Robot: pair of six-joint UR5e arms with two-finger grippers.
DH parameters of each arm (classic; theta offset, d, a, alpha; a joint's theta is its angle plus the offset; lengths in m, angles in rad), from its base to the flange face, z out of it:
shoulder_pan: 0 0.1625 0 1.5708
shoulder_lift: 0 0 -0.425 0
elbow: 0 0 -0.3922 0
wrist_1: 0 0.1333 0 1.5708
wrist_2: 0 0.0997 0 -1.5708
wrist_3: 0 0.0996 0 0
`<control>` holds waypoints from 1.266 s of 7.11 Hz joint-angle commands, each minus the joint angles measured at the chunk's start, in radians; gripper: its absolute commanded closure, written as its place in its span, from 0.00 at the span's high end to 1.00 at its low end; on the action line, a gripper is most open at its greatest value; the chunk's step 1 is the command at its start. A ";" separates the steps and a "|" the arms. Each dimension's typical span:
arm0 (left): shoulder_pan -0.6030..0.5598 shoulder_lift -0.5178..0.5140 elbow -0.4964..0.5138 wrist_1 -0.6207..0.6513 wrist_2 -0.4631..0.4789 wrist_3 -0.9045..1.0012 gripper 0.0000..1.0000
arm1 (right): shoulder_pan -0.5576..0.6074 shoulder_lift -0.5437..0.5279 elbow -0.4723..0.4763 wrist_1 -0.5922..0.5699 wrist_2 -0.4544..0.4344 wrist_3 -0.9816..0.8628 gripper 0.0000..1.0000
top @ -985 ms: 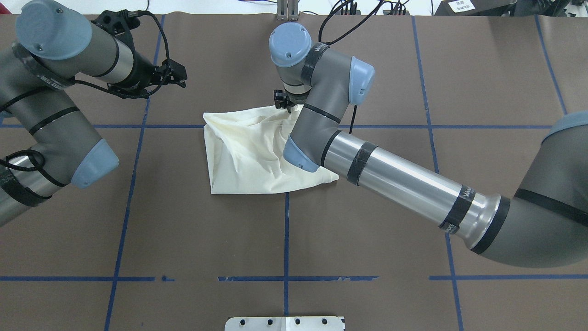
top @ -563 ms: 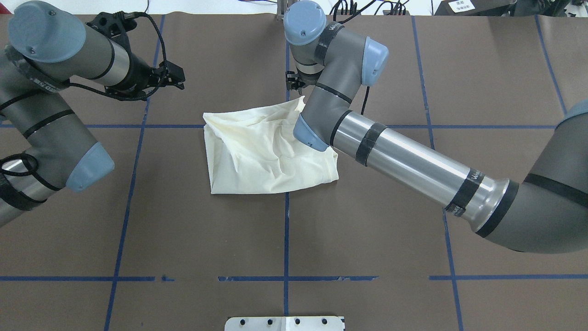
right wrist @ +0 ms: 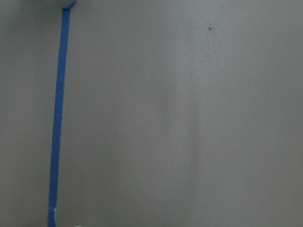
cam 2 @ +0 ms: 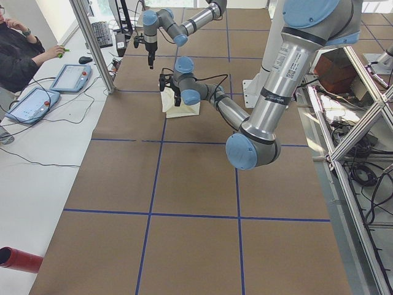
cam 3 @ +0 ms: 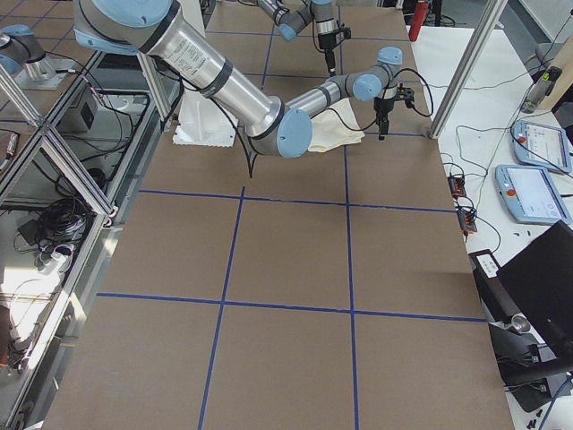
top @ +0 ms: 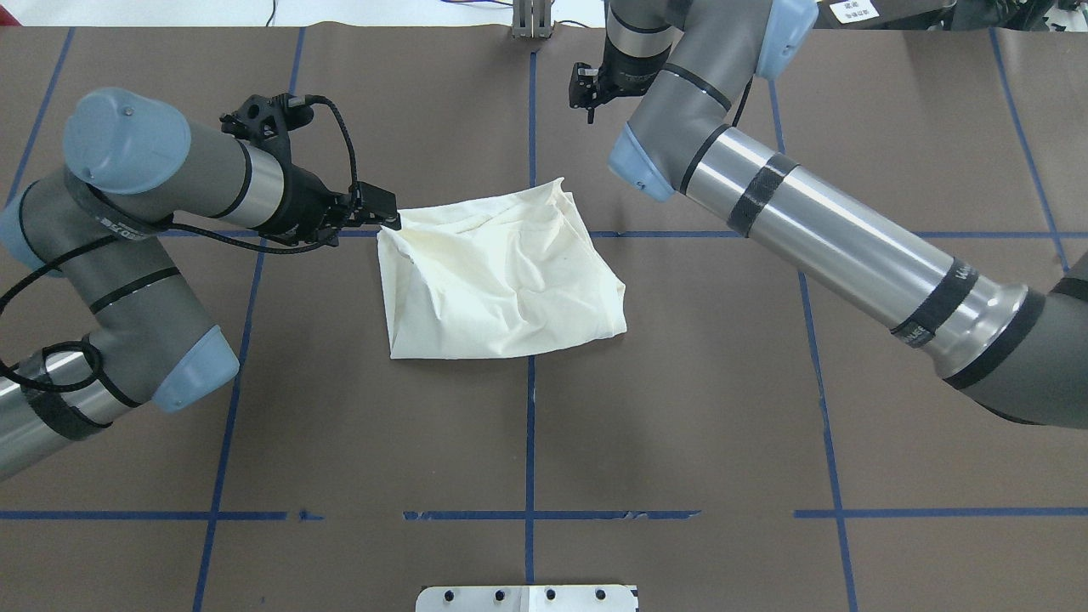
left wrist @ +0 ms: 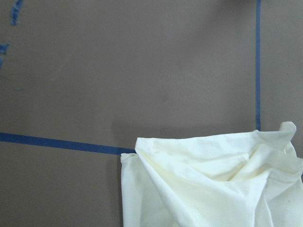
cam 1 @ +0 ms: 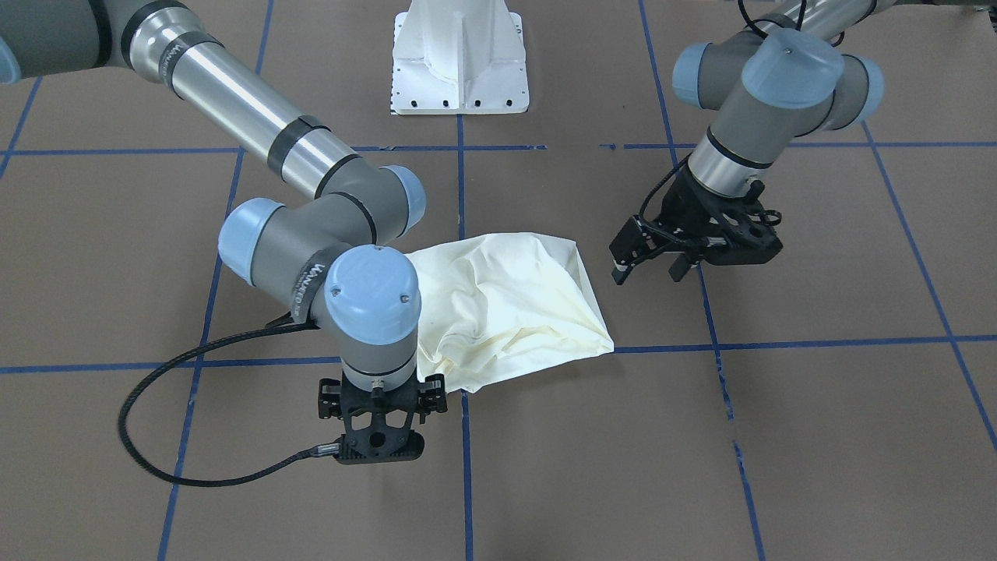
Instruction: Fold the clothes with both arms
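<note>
The brown table (top: pixel 680 408) carried blue tape lines. The right arm (top: pixel 816 221) stretched across it, and the crumpled cream T-shirt (top: pixel 493 289) lay near its centre. In the overhead view the left gripper (cam 1: pixel 648 269) sat at the shirt's ten o'clock corner, fingers spread and empty. The right gripper (top: pixel 586 89) hung at the shirt's one o'clock, well apart; it was open and empty.

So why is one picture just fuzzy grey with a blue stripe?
Right wrist view: only bare table and a blue tape line, soft and washed out. Left wrist view: the shirt is slightly soft too. Overhead view: sharp, with glare on the right arm.
</note>
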 commanded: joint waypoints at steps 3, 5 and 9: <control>0.059 -0.058 0.248 -0.391 0.005 -0.002 1.00 | 0.044 -0.061 0.076 -0.014 0.059 -0.006 1.00; 0.102 -0.065 0.247 -0.398 0.003 -0.002 1.00 | 0.050 -0.074 0.091 -0.014 0.063 -0.020 1.00; 0.176 -0.061 0.228 -0.398 -0.009 -0.001 1.00 | 0.053 -0.080 0.096 -0.014 0.062 -0.019 1.00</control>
